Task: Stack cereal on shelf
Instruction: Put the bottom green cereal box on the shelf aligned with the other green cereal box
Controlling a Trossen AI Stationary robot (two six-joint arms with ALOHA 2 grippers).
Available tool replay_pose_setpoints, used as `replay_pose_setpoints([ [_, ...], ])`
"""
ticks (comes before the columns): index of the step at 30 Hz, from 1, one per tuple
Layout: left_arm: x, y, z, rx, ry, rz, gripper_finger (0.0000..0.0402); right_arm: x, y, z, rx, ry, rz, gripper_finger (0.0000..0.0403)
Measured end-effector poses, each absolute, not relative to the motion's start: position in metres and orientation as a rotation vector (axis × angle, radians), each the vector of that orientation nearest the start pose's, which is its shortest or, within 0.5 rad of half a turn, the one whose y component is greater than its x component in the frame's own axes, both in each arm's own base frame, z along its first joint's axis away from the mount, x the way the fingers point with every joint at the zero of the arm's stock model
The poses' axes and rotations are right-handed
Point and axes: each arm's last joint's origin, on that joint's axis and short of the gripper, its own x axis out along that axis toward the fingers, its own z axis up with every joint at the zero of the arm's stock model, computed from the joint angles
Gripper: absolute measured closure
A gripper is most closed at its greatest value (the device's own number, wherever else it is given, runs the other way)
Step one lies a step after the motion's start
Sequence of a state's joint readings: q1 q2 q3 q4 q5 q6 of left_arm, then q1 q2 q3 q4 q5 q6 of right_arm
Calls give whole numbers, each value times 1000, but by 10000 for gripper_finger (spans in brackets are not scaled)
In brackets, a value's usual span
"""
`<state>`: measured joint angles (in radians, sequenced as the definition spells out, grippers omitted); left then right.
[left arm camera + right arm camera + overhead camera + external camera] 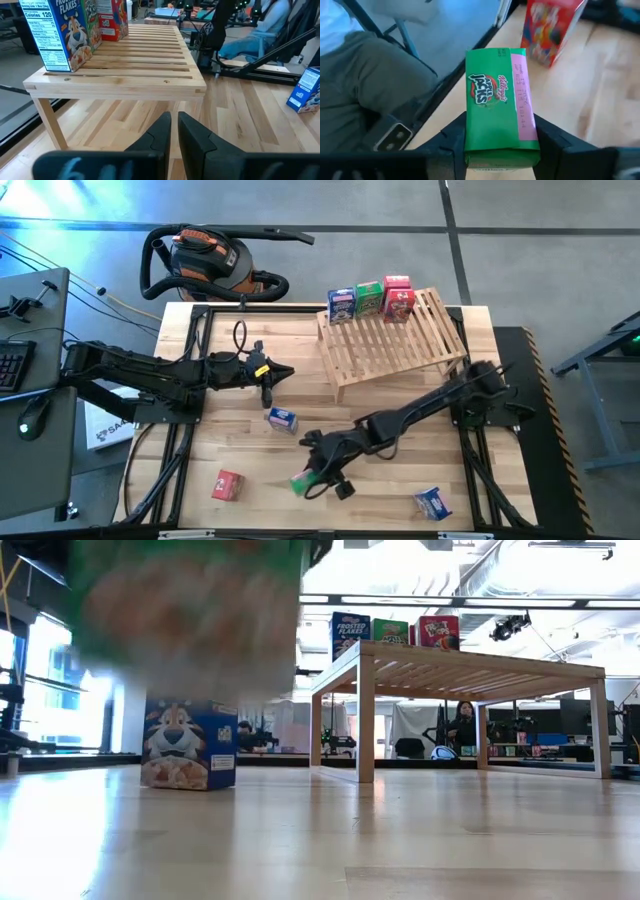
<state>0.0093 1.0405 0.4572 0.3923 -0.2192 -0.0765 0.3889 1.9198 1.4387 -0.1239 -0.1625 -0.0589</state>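
Observation:
The slatted wooden shelf [395, 345] stands at the table's far right. One blue [342, 304], one green [369, 298] and one red cereal box [398, 297] stand upright along its far edge. My right gripper [310, 478] is shut on a green box [500, 125] near the table's near edge; this box fills the low view's upper left [185, 610]. My left gripper [268, 385], shut and holding nothing, hovers left of the shelf [115, 75]. A blue box [282, 418] rests on the table just nearer than it, also seen in the low view [188, 745]. My right gripper pinches the green box between its two fingers [452, 137], one on each of two opposite sides [470, 145]. The fingers come slanting down from the table's right. The labelled end face points back toward the wrist. In the low view the box is lifted clear of the table.
A red box [228, 485] lies near the table's near left corner, also seen past the green box [552, 30]. Another blue box [433, 502] lies at the near right. A person's grey trouser leg [375, 75] shows beyond the table edge. A shop vacuum [205, 262] stands behind the table.

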Motion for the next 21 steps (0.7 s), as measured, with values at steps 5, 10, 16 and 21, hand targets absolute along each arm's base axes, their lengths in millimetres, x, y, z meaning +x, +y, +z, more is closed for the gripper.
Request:
replay_pose_setpoints([
  [5, 218, 9, 229, -53, 174, 239, 378, 368, 151, 296, -170, 547, 484, 263],
  [10, 219, 12, 231, -39, 152, 247, 378, 324, 122, 353, -205, 494, 382, 265],
  [16, 218, 18, 231, -38, 154, 244, 378, 269, 69, 398, -221, 502, 264, 265],
  [21, 218, 23, 231, -41, 153, 254, 378, 231, 16, 415, -267, 539, 118, 265],
])
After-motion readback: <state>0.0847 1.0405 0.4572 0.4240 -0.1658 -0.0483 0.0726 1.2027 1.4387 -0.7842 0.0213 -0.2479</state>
